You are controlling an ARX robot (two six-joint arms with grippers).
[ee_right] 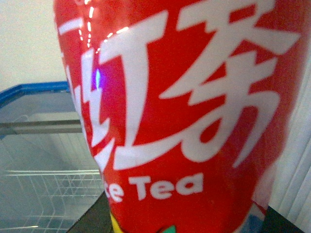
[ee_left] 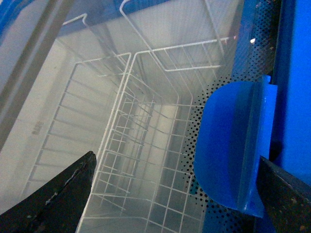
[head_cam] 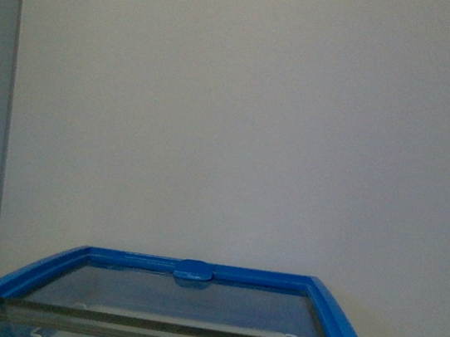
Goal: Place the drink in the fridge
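The drink (ee_right: 184, 121), red-labelled with big white characters, is clamped in the right end effector (ee_right: 184, 219) near the fridge (head_cam: 343, 323). The left end effector (ee_left: 176, 160), fingers apart, straddles the blue handle (ee_left: 233, 150). The glass lid (head_cam: 189, 304) covers a wire basket (ee_left: 141, 165).

the fridge (head_cam: 346, 324) is standing against the wall (head_cam: 260, 98), with wire baskets (ee_left: 141, 145) hanging inside under its glass lid (head_cam: 189, 306). a lid handle (ee_left: 233, 150) is lying between the fingers of the left claw (ee_left: 176, 162). the drink (ee_right: 184, 121) is sitting in the right claw (ee_right: 184, 223), in front of the fridge.
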